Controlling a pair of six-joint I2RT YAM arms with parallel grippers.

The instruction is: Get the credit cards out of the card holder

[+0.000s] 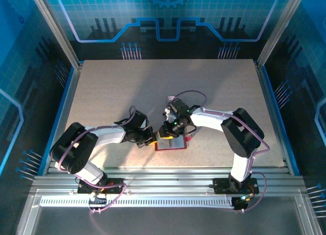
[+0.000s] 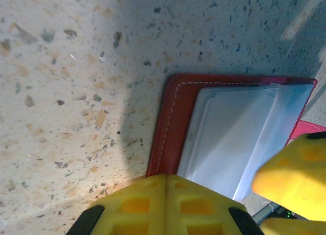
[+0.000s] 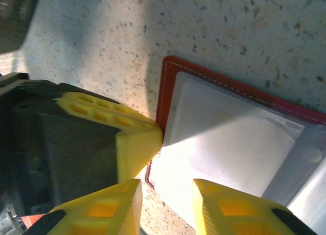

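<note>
— Where's the holder (image 1: 171, 145)?
— Lying open on the table (image 1: 127, 87), near edge, between my arms.
— Why is your left gripper (image 1: 152, 138) on it?
— Its fingers are pressed together, tip on the left red rim (image 2: 170, 128); I'd say to pin it. Just beyond, my right gripper (image 3: 165, 186) is part spread over the pale pocket (image 3: 229, 138), probably to pinch a card. I can't make out the cards.

Card holder (image 1: 173, 145) open flat on table (image 1: 153, 87), left hand (image 1: 151, 139) at its left edge, right hand (image 1: 167, 133) above its middle
</note>
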